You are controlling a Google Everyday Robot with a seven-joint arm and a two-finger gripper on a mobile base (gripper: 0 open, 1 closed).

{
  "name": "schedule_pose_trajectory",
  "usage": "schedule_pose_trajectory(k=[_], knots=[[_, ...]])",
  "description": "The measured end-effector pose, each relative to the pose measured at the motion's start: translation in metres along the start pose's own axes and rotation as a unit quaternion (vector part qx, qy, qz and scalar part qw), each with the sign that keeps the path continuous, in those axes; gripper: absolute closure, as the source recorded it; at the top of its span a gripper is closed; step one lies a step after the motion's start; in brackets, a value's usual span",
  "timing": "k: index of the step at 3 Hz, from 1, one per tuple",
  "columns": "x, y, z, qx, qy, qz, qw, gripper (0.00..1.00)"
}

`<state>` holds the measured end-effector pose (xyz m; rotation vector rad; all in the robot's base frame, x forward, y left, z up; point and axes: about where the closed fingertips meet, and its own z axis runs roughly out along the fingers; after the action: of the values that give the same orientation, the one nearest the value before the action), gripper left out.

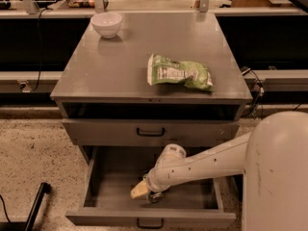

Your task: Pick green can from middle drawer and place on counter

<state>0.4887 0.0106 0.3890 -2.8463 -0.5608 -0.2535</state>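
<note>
Hand (146,192) down in mid drawer (111,190)

Lab-type workspace is showing: a grey metal drawer cabinet (96,129) is standing on a speckled stone floor (33,148); a white robot arm's (216,158) gripper (147,193) is sitting inside the open grey metal drawer (115,186).

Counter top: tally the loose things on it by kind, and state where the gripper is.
White bowl: 1
Snack bag: 1
Total: 2
The gripper is down inside the open middle drawer, not over the counter.
</note>
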Motion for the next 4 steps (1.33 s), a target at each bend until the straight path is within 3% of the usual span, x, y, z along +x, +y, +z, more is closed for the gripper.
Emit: schedule_pose_trajectory(k=[2,3,4], knots=[[0.006,0.008,0.019,0.001,0.01,0.015,0.9998,0.41],[0.005,0.012,0.021,0.014,0.022,0.03,0.9992,0.64],[0.004,0.016,0.016,0.045,0.044,0.049,0.9968,0.87]])
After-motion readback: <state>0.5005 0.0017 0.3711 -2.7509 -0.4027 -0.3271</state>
